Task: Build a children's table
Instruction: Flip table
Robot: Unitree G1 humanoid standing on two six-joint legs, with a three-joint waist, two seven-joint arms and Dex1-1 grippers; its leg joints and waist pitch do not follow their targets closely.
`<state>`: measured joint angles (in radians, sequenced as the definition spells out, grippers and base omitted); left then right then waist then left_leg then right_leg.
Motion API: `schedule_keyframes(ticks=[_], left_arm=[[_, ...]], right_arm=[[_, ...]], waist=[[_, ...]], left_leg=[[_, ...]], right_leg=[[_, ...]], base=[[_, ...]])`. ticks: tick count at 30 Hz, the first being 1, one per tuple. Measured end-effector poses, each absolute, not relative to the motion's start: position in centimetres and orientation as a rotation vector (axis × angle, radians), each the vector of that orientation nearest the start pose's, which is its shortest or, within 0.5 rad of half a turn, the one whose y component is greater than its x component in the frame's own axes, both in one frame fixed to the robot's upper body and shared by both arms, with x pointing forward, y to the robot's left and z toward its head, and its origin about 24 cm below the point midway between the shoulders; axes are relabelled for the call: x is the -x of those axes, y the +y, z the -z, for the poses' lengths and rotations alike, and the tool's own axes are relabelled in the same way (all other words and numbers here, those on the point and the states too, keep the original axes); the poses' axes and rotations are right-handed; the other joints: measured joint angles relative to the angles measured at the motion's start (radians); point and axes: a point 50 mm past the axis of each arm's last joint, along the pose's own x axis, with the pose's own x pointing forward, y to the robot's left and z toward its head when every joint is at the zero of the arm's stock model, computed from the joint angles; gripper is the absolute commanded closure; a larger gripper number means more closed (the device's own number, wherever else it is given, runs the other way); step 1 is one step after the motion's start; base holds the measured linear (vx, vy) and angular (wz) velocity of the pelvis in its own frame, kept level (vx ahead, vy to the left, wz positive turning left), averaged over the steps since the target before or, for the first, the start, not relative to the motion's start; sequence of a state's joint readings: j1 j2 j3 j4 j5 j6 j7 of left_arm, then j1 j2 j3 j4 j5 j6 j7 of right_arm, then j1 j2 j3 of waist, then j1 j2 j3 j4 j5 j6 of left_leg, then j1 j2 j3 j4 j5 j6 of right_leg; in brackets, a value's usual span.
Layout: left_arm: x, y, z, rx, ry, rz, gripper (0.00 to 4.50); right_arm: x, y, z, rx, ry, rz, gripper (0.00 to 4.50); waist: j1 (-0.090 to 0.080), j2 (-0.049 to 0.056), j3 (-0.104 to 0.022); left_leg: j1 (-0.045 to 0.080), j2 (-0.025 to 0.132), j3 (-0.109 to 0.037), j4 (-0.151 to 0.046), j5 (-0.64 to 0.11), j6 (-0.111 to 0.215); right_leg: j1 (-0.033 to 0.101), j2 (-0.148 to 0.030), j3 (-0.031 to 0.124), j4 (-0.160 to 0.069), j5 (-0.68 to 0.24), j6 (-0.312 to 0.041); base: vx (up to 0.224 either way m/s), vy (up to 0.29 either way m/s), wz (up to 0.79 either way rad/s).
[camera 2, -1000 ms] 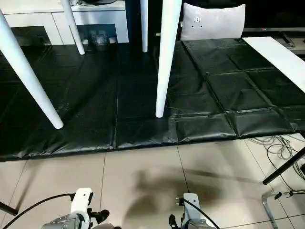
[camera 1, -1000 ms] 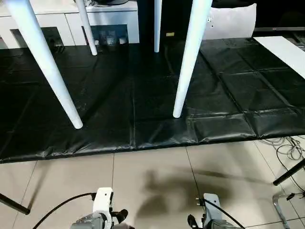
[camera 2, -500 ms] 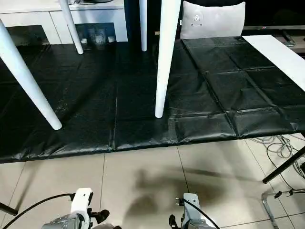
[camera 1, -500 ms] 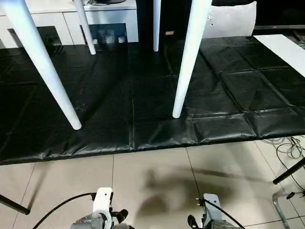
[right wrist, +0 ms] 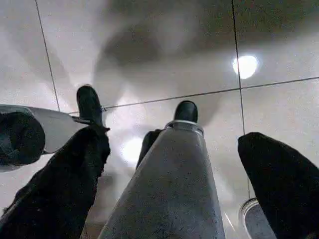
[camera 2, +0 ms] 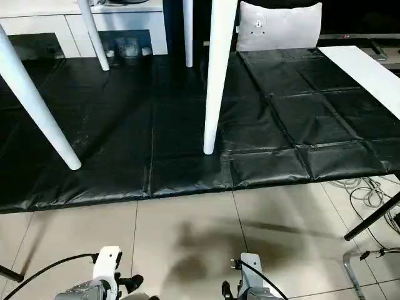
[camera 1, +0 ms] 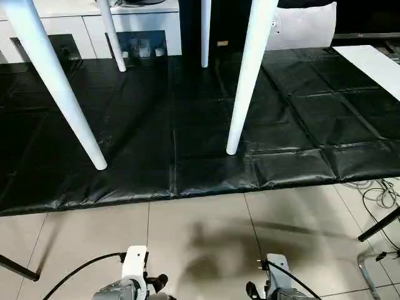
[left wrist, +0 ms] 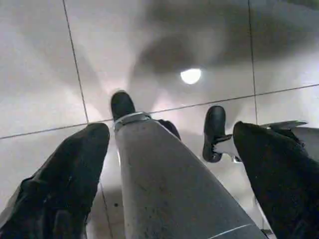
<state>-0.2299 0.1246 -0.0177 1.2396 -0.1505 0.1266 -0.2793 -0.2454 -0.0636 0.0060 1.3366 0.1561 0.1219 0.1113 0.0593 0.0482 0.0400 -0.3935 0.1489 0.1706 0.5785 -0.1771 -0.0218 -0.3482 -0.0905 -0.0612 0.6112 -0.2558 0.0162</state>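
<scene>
The children's table stands upright on a black mat (camera 1: pixel 187 125), with its top above the picture's edge. Its white tapered legs slant down: the near left leg (camera 1: pixel 59 87), the near right leg (camera 1: pixel 249 75), and two far legs (camera 1: pixel 112 34) (camera 1: pixel 205 31). My two forearms (camera 1: pixel 134 275) (camera 1: pixel 275 281) hang low over the tiled floor, well short of the table. In the wrist views, my left gripper (left wrist: pixel 170 130) and right gripper (right wrist: pixel 173 137) point down at the floor. Both are open, with nothing held. Behind their fingers are my own grey legs and black feet.
White cabinets (camera 1: pixel 75 25) and a white cushion (camera 1: pixel 306 28) stand behind the mat. A white board (camera 1: pixel 375 65) lies at the mat's right edge. Loose cables (camera 1: pixel 381 194) lie on the pale tiles (camera 1: pixel 200 231) at the right, near a black leg of the mat-covered table.
The head camera has tilted very slightly. The table, the arms and both grippers stay as they were.
</scene>
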Motion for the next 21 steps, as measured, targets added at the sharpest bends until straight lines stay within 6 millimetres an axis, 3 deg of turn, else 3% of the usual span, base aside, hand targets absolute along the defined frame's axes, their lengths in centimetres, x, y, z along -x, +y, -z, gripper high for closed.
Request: schedule_keyframes(ticks=[21], left_arm=[[-16.91, 17.53, 14.55, 0.154, 1.125, 0.152, 0.09]], right_arm=[[-15.41, -16.07, 15.56, -0.117, 1.212, -0.027, 0.00]], waist=[[0.000, 0.000, 0.000]], left_leg=[[0.000, 0.000, 0.001, -0.001, 0.000, 0.000]], right_leg=[[0.000, 0.000, 0.000, -0.001, 0.000, 0.000]], base=[[0.000, 0.000, 0.00]])
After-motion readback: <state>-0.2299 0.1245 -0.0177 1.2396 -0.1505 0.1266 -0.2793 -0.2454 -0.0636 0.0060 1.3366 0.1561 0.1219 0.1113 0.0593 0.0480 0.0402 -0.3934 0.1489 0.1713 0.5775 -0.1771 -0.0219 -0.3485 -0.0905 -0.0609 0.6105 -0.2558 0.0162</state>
